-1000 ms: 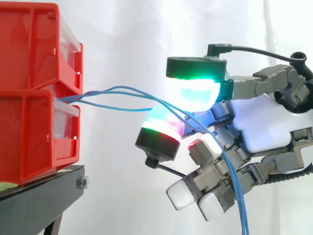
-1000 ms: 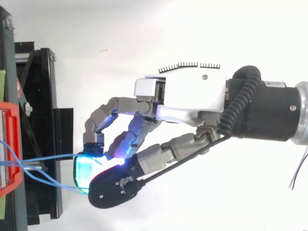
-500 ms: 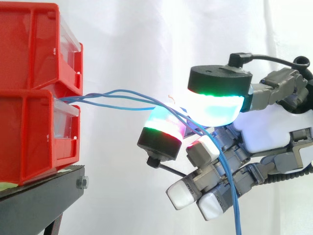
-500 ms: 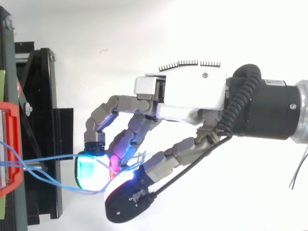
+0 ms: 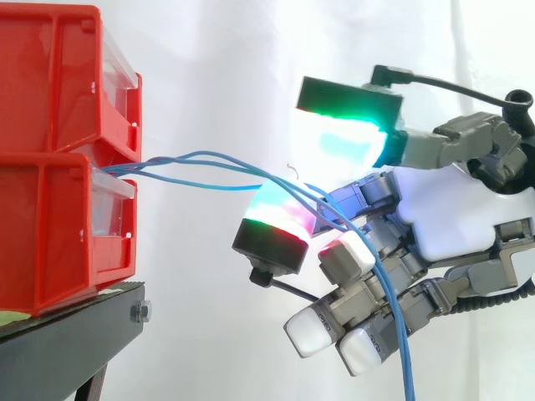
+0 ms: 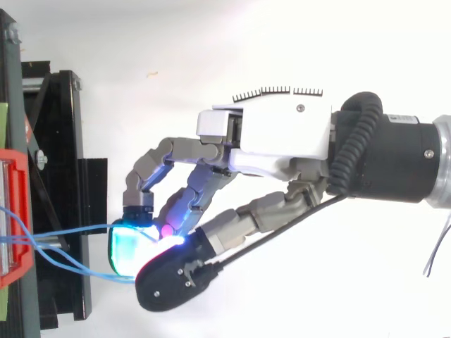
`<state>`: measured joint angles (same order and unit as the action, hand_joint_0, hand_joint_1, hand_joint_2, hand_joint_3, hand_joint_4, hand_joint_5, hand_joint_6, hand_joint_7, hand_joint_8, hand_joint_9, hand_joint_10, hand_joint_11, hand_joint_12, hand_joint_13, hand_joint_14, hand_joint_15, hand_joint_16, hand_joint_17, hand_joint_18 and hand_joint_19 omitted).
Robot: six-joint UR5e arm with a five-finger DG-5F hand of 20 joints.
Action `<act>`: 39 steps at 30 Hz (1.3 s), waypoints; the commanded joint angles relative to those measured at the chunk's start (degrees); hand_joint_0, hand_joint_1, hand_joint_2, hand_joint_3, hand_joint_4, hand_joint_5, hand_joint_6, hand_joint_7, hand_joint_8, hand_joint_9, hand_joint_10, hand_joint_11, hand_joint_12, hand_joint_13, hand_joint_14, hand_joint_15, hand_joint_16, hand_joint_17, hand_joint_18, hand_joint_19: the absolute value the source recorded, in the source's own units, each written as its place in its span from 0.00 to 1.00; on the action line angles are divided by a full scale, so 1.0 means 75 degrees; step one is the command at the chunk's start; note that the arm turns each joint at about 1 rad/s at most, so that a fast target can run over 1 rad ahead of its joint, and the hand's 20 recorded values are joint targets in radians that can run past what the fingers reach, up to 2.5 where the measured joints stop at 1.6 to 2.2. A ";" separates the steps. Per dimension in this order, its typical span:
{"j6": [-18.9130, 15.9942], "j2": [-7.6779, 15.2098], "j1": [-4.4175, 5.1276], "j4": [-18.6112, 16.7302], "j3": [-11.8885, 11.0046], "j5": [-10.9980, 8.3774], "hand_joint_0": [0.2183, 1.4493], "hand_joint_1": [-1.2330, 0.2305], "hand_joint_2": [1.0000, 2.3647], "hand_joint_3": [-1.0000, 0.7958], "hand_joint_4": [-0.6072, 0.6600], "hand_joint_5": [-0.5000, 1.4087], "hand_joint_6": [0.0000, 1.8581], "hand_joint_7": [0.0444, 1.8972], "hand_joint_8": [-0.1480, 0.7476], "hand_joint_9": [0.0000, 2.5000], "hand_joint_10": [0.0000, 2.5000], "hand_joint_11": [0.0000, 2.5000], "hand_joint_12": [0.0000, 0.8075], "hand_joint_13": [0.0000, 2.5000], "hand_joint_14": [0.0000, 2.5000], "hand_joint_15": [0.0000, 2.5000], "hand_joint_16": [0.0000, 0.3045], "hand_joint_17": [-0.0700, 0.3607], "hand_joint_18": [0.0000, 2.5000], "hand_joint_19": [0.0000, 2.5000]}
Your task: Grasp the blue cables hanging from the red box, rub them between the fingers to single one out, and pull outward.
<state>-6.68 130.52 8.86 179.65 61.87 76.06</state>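
Several thin blue cables point(image 5: 201, 153) leave the gap between the two stacked red bins point(image 5: 58, 92) and run right to my hand point(image 5: 451, 217). They lie over a red-and-cyan glowing fingertip point(image 5: 280, 213), pass between the curled fingers, then drop down out of view. The green-glowing thumb pad point(image 5: 347, 138) is lifted a little above the cables. In the top view the cables point(image 6: 70, 231) reach the cyan fingertip point(image 6: 127, 250), with the thumb's dark back over it and the hand point(image 6: 282, 141) entering from the right.
The bins stand on a black stand point(image 5: 75, 334) at the left, before a white curtain. From above, the stand's frame point(image 6: 63, 176) lies just left of the fingertips, and the red bin edge point(image 6: 14, 211) is at the far left.
The thumb drew back along the cables half a second ago, and has now swung forward again and risen above them. The cables have stayed over the fingertip.
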 commanded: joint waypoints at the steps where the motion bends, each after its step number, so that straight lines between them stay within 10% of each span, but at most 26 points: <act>1: 0.0000 0.0000 0.0003 0.0000 0.0000 -0.0004 0.30 0.39 0.00 0.29 0.60 0.21 0.45 0.45 0.57 0.44 0.01 0.29 0.47 0.31 0.01 0.15 0.16 0.41 0.30 0.16; 39: 0.0071 0.0000 -0.0009 0.0000 0.0000 0.0008 0.32 0.37 0.01 0.45 0.64 0.21 0.45 0.46 0.62 0.44 0.01 0.27 0.54 0.31 0.00 0.14 0.19 0.46 0.32 0.14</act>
<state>-6.19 130.52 8.85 179.65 61.86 76.06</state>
